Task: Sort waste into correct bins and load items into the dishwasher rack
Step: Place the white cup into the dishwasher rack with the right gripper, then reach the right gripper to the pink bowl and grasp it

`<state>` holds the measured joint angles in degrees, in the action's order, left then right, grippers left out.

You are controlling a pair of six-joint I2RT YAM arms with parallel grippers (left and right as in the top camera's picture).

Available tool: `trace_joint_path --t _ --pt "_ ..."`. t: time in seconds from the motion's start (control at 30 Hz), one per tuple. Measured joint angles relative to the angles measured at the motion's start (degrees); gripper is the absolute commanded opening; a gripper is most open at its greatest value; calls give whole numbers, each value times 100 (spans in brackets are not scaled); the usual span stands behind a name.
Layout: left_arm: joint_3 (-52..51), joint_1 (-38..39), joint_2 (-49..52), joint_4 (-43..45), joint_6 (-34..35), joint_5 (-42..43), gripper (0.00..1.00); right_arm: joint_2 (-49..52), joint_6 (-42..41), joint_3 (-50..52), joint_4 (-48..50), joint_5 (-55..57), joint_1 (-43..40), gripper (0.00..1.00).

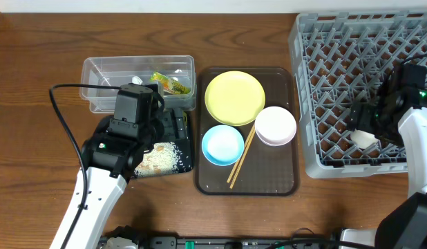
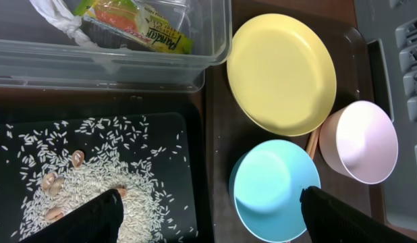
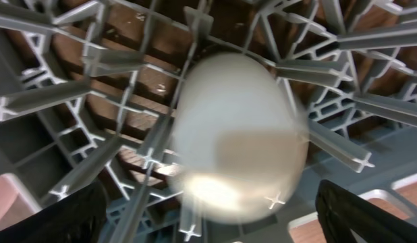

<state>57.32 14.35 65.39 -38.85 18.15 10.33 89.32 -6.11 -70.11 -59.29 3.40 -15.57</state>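
Cup (image 3: 239, 138) is lying in the rack (image 1: 305, 90), toward its 6 o'clock edge; blurred in the wrist view. Right gripper (image 3: 210, 192) is hovering over it, fingers spread wide, gripping nothing. Left gripper (image 2: 210, 197) is hanging over the rice (image 2: 94, 182) on the black tray (image 2: 188, 135), fingers likewise wide, empty. Wrapper (image 2: 137, 27) and scrap (image 2: 57, 17) are sitting in the tub (image 1: 96, 76) at that tray's 12 o'clock. Plate (image 1: 234, 97), blue bowl (image 1: 222, 145), white bowl (image 1: 276, 126) and chopsticks (image 1: 241, 158) are resting on the brown tray (image 1: 282, 183) at its 3 o'clock.

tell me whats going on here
Two arms are clearing up. The right tool hangs open over a small white cup in the grey rack. The left tool is open above the rice in the black tray. The wrapper sits in the clear tub; yellow plate, blue bowl, white bowl and chopsticks wait on the brown tray.
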Motion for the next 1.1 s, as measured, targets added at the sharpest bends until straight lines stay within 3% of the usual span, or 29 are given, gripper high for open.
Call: trace_joint_path --t 0.3,0.5,0.77,1.1 --pt "0 0 0 -131 0 -2 86 -640 138 -535 264 -977 111 74" --pt "0 0 7 -142 0 -2 86 -1025 413 -664 387 -1698 1082 72" --pt "0 0 118 -146 0 -2 86 -304 592 -590 610 -1270 2531 70" --pt "0 0 308 -168 0 -2 86 1174 549 -562 1176 -555 3016 66"
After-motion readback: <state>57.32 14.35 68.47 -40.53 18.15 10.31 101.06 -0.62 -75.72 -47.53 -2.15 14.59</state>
